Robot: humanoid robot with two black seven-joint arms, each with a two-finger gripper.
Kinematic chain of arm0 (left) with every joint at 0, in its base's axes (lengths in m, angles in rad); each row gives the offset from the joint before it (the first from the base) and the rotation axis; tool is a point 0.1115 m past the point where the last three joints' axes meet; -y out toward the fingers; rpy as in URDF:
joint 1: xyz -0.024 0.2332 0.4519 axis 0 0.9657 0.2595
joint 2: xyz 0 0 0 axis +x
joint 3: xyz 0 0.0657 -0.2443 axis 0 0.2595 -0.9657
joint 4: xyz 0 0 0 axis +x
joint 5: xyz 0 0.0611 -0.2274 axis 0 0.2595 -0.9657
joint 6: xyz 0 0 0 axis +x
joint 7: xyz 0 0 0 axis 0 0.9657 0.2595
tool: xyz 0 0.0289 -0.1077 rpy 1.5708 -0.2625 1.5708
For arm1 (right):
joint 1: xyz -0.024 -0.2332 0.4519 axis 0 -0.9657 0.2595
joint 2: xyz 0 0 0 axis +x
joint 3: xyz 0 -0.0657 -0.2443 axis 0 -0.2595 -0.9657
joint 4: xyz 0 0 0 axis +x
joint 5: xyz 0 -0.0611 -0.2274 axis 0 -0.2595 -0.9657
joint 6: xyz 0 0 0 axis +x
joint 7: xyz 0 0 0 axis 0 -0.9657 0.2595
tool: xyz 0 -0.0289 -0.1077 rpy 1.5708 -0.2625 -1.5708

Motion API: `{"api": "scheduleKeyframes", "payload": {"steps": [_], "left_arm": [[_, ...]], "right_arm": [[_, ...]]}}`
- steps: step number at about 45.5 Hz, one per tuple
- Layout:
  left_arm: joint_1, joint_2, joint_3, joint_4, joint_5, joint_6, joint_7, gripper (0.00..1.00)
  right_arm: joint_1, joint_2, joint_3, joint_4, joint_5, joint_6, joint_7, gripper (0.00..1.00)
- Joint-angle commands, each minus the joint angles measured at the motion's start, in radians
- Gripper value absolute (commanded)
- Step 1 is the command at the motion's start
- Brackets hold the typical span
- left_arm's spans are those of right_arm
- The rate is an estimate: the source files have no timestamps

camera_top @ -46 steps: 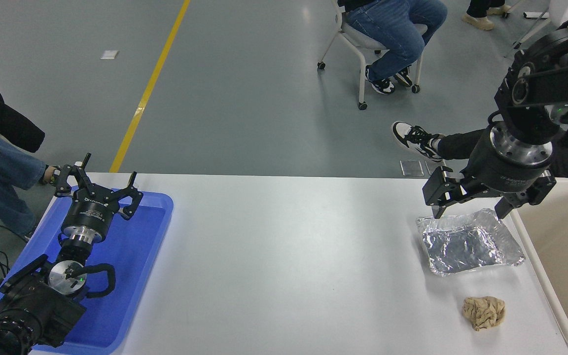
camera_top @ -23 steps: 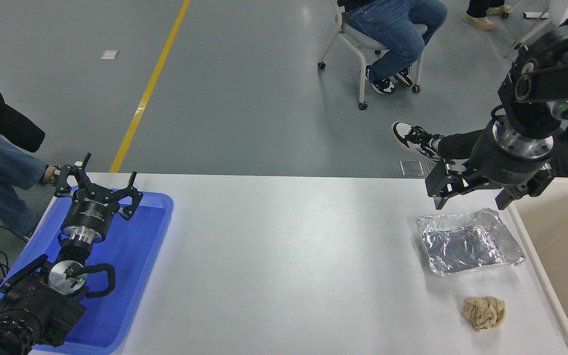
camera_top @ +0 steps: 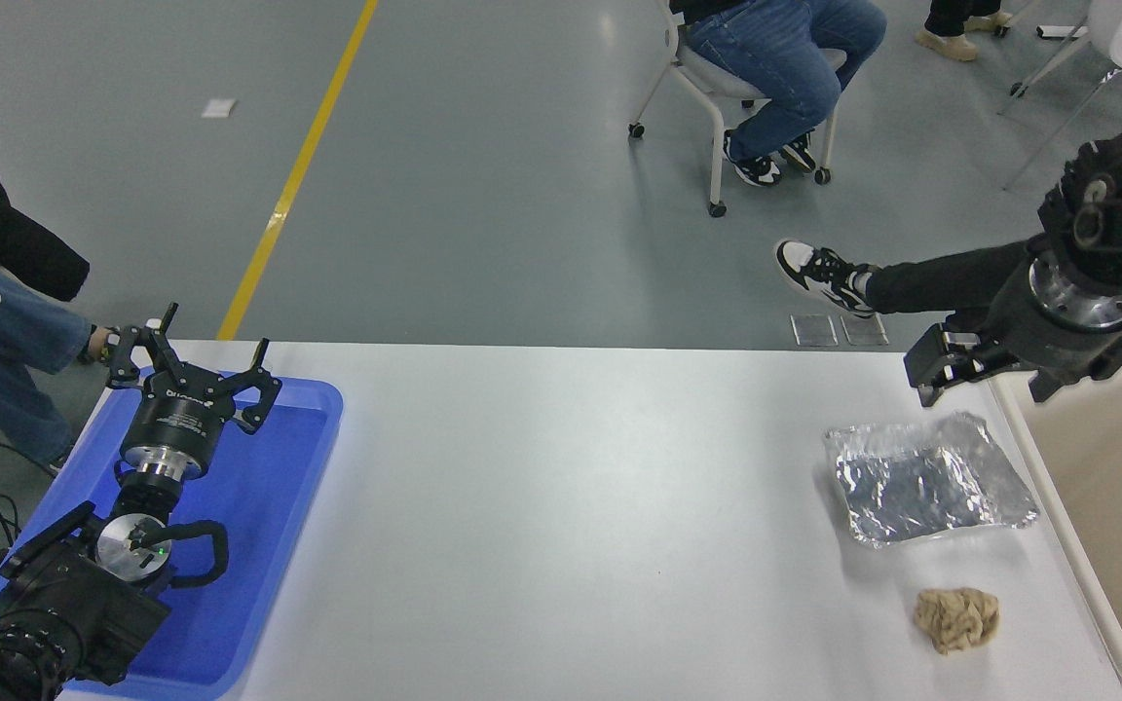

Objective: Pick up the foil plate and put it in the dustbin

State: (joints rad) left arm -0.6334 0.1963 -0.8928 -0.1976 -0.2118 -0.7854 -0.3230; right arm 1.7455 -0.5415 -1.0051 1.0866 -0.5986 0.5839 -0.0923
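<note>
The foil plate [camera_top: 929, 479], shiny and crinkled, lies flat on the white table [camera_top: 571, 506] at the right, beside the dustbin [camera_top: 1111, 506], a big beige bin at the right edge. My right gripper [camera_top: 985, 378] hangs open and empty above the table's far edge, just beyond the plate's far right corner and over the bin's far left rim. Nothing is between its fingers. At the lower left my left gripper [camera_top: 193, 362] is parked open over the blue tray.
A crumpled tan paper ball [camera_top: 956, 618] lies in front of the foil plate. The blue tray [camera_top: 269, 506] sits at the table's left end. A seated person's leg and sneaker [camera_top: 819, 275] reach in beyond the far edge; another person sits on a chair farther back.
My right gripper has come down a little and swung right and away, toward the dustbin's far corner, still open and empty. The plate stays on the table. The left arm is still.
</note>
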Motion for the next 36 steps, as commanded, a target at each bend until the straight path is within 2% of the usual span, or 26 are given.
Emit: {"api": "scheduleKeyframes", "payload": {"steps": [1,11,16,29,36], "left_arm": [[0.000,0.000,0.000,0.000,0.000,0.000,-0.001,1.00],[0.000,0.000,0.000,0.003,0.000,0.000,-0.001,1.00],[0.000,0.000,0.000,0.003,0.000,0.000,-0.001,1.00],[0.000,0.000,0.000,0.003,0.000,0.000,-0.001,1.00],[0.000,0.000,0.000,0.003,0.000,0.000,-0.001,1.00]], "right_arm": [[-0.332,-0.106,0.270,-0.189,-0.332,-0.139,0.000,1.00],[-0.543,-0.094,0.322,-0.324,-0.351,-0.344,0.002,1.00],[-0.621,-0.042,0.322,-0.384,-0.351,-0.426,0.002,1.00],[-0.807,0.092,0.414,-0.626,-0.345,-0.444,0.005,1.00],[-0.837,0.113,0.477,-0.660,-0.337,-0.444,0.019,1.00]]}}
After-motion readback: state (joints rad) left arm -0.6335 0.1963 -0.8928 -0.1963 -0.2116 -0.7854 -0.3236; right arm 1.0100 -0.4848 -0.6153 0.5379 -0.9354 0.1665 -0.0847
